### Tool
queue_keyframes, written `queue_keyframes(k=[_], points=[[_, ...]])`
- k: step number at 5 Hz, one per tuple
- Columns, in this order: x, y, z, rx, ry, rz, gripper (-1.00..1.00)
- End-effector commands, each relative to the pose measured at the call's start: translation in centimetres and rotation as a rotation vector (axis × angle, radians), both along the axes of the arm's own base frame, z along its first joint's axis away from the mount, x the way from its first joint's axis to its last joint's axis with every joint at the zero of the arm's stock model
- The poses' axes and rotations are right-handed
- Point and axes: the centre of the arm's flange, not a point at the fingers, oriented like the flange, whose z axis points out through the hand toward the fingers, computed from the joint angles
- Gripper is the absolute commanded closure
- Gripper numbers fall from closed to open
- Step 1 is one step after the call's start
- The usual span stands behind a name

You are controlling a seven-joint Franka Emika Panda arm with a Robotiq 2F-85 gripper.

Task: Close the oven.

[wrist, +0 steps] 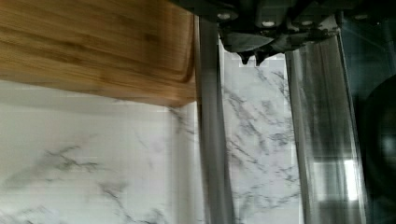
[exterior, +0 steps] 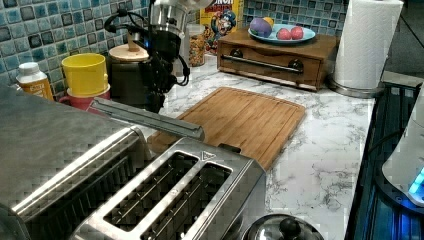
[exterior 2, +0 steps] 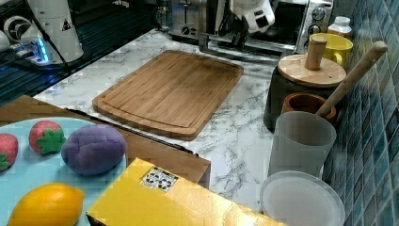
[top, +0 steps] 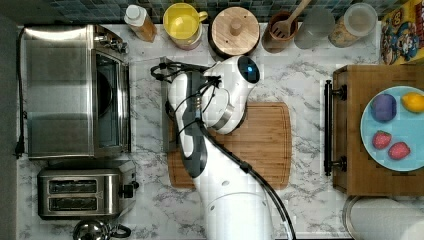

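In the top view, the oven (top: 60, 90) sat furthest from the fingers, at the left end of the tabletop (top: 310, 90), with its body reaching away from them. Its glass door (top: 112, 105) was dropped open toward the fingers. Next came the door's metal bar handle (top: 163, 85), whose long axis ran straight across the fingers' line of approach, parallel to the oven's front. The wrist view showed the fingers (wrist: 252, 57) pressed nearly together and holding nothing. Their tips hung over the strip of marble between the handle (wrist: 212, 140) and the door's steel edge (wrist: 322, 140), close to both. I could not tell whether they touched either one. In the left view, the fingers (exterior: 155, 100) pointed down just behind the bar (exterior: 150, 118). On their far side from the oven lay the cutting board (top: 265, 145), partly under the arm. With the bar lying crosswise so near the tips, closing the door would likely mean catching it or the door's edge from below and swinging it up toward the oven.
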Motion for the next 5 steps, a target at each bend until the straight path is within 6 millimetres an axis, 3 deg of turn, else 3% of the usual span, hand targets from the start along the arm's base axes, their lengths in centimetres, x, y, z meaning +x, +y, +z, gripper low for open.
queue_keyframes(k=[1, 2, 3, 4, 5], points=[[-4.6, 24.4, 17.7, -0.115, -0.286, 0.3, 1.0], [-4.4, 26.0, 17.5, -0.334, -0.32, 0.219, 1.0], [-3.0, 25.2, 17.0, -0.428, -0.285, 0.146, 1.0], [-2.8, 25.6, 18.2, -0.533, -0.326, 0.051, 1.0], [-3.8, 27.0, 21.1, -0.67, -0.453, -0.073, 1.0]])
